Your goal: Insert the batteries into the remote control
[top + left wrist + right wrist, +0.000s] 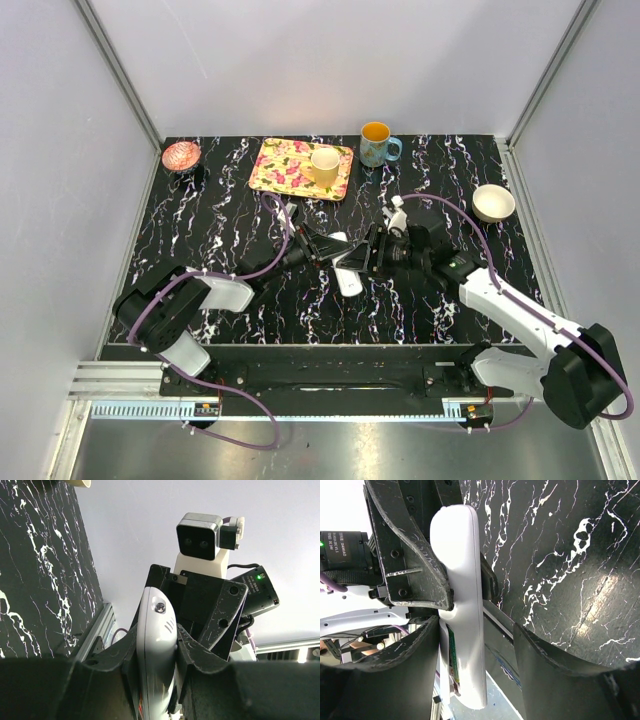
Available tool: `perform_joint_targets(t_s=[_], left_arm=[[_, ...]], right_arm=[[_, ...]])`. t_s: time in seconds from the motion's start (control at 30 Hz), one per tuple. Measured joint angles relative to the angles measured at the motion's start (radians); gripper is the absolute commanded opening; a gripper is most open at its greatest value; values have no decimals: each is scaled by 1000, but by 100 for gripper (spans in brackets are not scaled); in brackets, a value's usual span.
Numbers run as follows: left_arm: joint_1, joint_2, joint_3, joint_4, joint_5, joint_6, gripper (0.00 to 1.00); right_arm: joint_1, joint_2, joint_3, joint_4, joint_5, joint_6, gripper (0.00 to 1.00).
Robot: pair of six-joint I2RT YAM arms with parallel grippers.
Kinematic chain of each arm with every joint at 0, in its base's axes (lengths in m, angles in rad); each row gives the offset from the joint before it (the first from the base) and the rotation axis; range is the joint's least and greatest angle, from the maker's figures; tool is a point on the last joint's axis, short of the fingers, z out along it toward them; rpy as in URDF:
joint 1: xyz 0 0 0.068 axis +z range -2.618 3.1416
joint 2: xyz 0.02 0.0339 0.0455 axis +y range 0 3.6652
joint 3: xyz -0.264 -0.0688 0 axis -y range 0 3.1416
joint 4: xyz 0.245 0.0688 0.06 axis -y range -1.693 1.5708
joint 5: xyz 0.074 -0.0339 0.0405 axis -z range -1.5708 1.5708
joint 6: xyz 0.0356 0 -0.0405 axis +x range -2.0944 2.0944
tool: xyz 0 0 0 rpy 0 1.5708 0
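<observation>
Right wrist view: a motor label (pixel 340 545) reads DAMIAO. Above the middle of the table (pixel 220 235), well apart from the tray (pixel 275 165), the left gripper (pixel 157 645) clamps the remote control (pixel 462 580); the right gripper (pixel 476 630) straddles it, jaws open, gap on one side

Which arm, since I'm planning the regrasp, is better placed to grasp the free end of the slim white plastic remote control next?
Right, likely. The right gripper stands open astride the slim white plastic remote control, while the left gripper is already shut on it.
</observation>
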Motion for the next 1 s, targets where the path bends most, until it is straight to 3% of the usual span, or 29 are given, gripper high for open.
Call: perform_joint_targets(t_s=[0.63, 1.0], left_arm=[[-7, 0, 1, -9, 0, -72, 0], [-6, 0, 1, -6, -10, -66, 0]], right_arm=[[-55, 74, -15, 143, -113, 6, 64], [-72, 98, -4, 151, -152, -2, 73]])
